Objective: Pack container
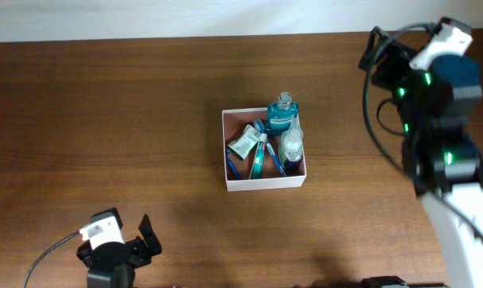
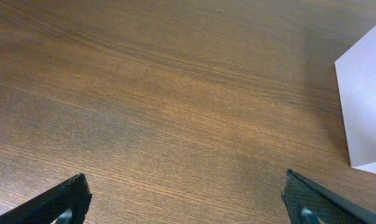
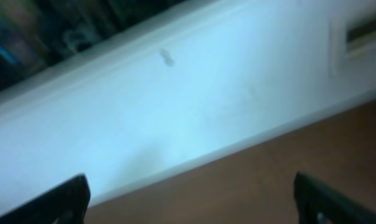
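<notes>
One container [image 1: 261, 182] lies well apart from the left end effector [image 2: 184, 177].

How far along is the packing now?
Looks nearly done: the square white-walled container holds a teal bottle, clear bottle, green-white packet, teal-white tube and blue toothbrush. Nothing in hand: left pincer and right pincer are open, empty. No loose items visible outside it.

No text is legible in any view. Overhead: the teal bottle [image 1: 281, 112] standing in the container [image 1: 265, 183] bears a white label band [image 1: 280, 122] with dark print too small to read. Markings on the green-white packet [image 1: 243, 144] and the tube [image 1: 259, 158] beside it are likewise unresolved. Right wrist: a pale wall plate [image 3: 364, 28] is blurred, with no readable characters.
</notes>
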